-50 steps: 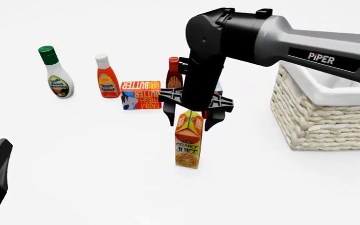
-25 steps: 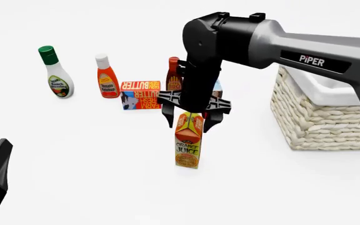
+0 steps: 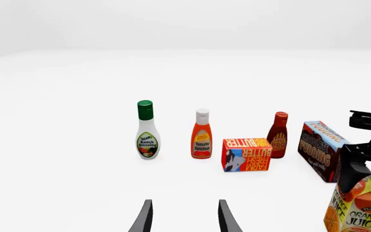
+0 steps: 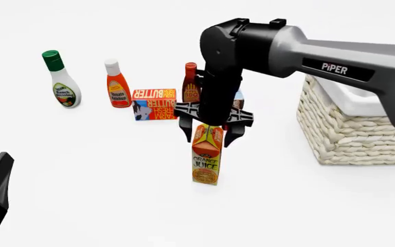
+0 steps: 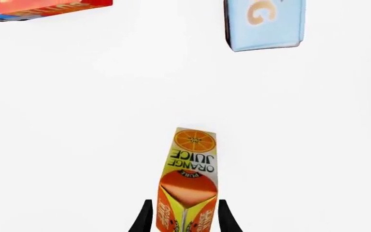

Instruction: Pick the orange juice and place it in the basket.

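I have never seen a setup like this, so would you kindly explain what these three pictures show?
These are simulator renders of two robot arms at a white table. One picture comes from a fixed camera behind the arms; the other two come from cameras on each wrist. The right gripper hangs over the orange juice, its jaws open on either side of the carton's top, not yet closed. The left gripper is open and holds nothing. The basket stands to the right. Behind the carton are ranch dressing, ketchup, a butter box and a BBQ bottle.

"ORANGE JUICE" on orange juice (image 4: 207,159)
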Action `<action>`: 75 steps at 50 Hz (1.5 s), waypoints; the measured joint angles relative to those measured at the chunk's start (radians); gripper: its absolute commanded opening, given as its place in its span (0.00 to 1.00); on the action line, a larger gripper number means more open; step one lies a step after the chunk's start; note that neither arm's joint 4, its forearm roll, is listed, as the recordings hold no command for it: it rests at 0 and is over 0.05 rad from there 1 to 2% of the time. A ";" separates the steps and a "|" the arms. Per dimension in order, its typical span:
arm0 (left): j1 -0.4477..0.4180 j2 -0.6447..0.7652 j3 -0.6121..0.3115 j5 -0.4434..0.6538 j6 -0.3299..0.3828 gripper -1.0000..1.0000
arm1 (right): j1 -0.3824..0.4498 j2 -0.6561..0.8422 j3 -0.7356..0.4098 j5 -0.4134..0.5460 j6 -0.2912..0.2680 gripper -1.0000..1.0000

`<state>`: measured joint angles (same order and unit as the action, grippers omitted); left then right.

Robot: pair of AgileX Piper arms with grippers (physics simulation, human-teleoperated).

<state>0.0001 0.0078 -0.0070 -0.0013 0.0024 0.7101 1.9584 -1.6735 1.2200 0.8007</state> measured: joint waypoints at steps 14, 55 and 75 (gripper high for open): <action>0.000 0.000 0.000 0.000 0.000 1.00 | -0.007 0.014 -0.004 0.000 -0.005 1.00; 0.000 0.000 0.000 0.000 0.000 1.00 | -0.022 0.039 -0.023 -0.003 -0.037 0.00; 0.000 0.000 0.000 0.000 0.000 1.00 | -0.009 0.005 -0.019 0.000 -0.036 0.00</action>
<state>0.0002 0.0078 -0.0070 -0.0013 0.0024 0.7009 1.9631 -1.6925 1.2200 0.7651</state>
